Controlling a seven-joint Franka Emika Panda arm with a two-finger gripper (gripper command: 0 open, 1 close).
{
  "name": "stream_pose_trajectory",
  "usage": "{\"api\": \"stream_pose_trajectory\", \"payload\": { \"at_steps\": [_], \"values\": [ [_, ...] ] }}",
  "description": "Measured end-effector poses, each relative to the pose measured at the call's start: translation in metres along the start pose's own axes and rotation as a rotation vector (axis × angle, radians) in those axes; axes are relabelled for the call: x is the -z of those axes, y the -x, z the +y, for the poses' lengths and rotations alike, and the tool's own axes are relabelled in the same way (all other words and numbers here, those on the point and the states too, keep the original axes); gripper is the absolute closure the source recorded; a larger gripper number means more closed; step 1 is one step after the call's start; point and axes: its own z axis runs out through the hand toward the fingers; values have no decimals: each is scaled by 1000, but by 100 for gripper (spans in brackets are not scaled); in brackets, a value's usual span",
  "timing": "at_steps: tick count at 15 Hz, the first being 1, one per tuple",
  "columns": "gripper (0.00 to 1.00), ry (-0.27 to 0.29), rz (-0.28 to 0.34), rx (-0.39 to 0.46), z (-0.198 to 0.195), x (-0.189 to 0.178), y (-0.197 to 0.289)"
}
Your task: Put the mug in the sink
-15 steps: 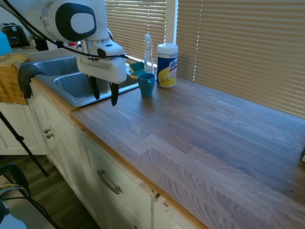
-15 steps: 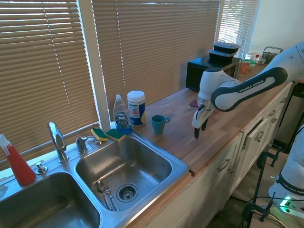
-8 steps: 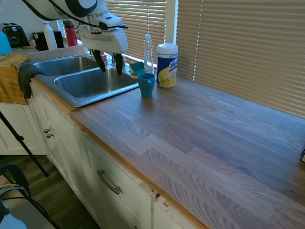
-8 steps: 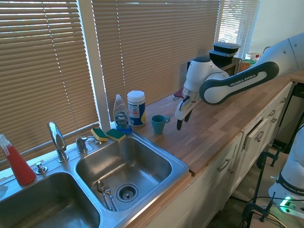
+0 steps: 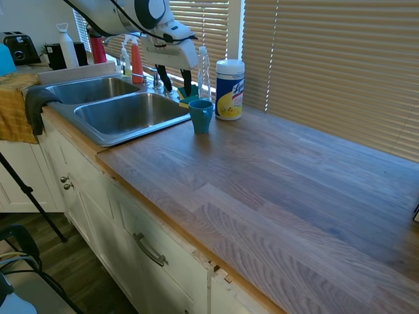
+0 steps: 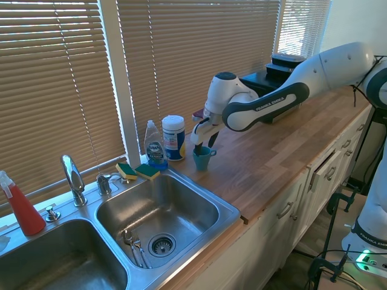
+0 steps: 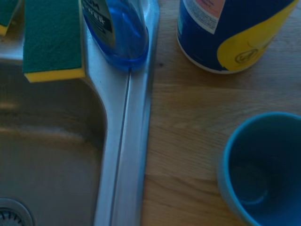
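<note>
Small teal-blue mug, one only, upright and empty on the wooden countertop, just beside the rim of the double-basin stainless steel sink and not in it; handle turned away from the basins in the second exterior view. One white-and-yellow wipes canister close behind, one clear dish-soap bottle with blue liquid next to that at the sink's rim. Two green-and-yellow sponges side by side on the back ledge of the sink. Two basins, one curved chrome faucet, one red spray bottle at the far end (a few utensils lying by the drain of the nearer basin).

White arm's two-finger gripper poised just above the mug, dark fingers pointing down and parted with a plain gap between, clasping nothing. In the wrist view, mug interior bare, canister base and bottle base near it, two sponges on the ledge.

Wide bare stretch of countertop beyond the mug, away from the sink. Nearer basin right alongside, a raised steel lip between wood and bowl. Window blinds close behind the canister and bottle.
</note>
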Motion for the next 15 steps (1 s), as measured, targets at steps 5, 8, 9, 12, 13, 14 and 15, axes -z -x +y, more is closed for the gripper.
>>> {"api": "stream_pose_trajectory", "payload": {
  "at_steps": [5,8,9,12,13,14,15],
  "values": [
    [0,27,1,-31,-16,-36,-21],
    [100,52,-9,-33,-20,-51,-19],
    [100,62,-14,-36,-20,-55,-19],
    [100,74,-18,-48,-19,-64,-25],
    [100,77,-19,-54,-18,-67,-27],
    [100,81,-21,-58,-18,-70,-29],
    [100,87,-24,-61,-17,-73,-30]
  ]
}}
